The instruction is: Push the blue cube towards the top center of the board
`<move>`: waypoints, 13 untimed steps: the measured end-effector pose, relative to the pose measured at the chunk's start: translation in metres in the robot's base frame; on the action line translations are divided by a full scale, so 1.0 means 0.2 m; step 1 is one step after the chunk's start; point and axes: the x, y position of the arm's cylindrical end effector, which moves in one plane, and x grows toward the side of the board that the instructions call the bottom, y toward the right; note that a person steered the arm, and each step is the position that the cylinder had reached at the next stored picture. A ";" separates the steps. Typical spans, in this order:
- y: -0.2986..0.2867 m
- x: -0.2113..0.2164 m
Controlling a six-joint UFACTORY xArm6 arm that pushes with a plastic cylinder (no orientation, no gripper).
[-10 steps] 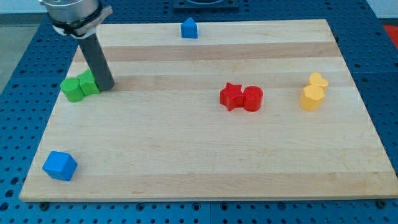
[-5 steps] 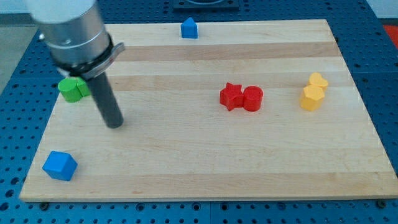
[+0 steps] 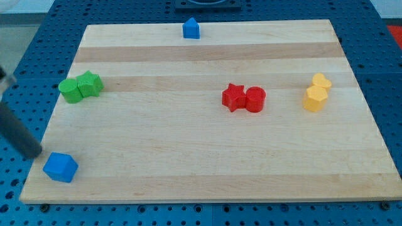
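Where my tip [image 3: 34, 154] rests — just left of blue cube [image 3: 61, 167].

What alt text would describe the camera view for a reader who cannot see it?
My tip sits just left of the blue cube at the wooden board's bottom left corner. Further up are two green blocks, two red blocks mid-board, two yellow blocks right, and a small blue block top center.

Pale striped wooden board [image 3: 207, 163] on blue perforated table [image 3: 389, 75]. Blue cube [image 3: 60, 167] at bottom-left corner; smaller blue block [image 3: 191, 28] at top edge. Two green blocks [image 3: 80, 86] left, two red [image 3: 244, 98] centre, two yellow [image 3: 317, 92] right. Dark rod, my tip [image 3: 34, 155].
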 end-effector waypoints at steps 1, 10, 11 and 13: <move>0.01 0.17; 0.67 -0.37; 0.78 -0.43; 0.73 -0.63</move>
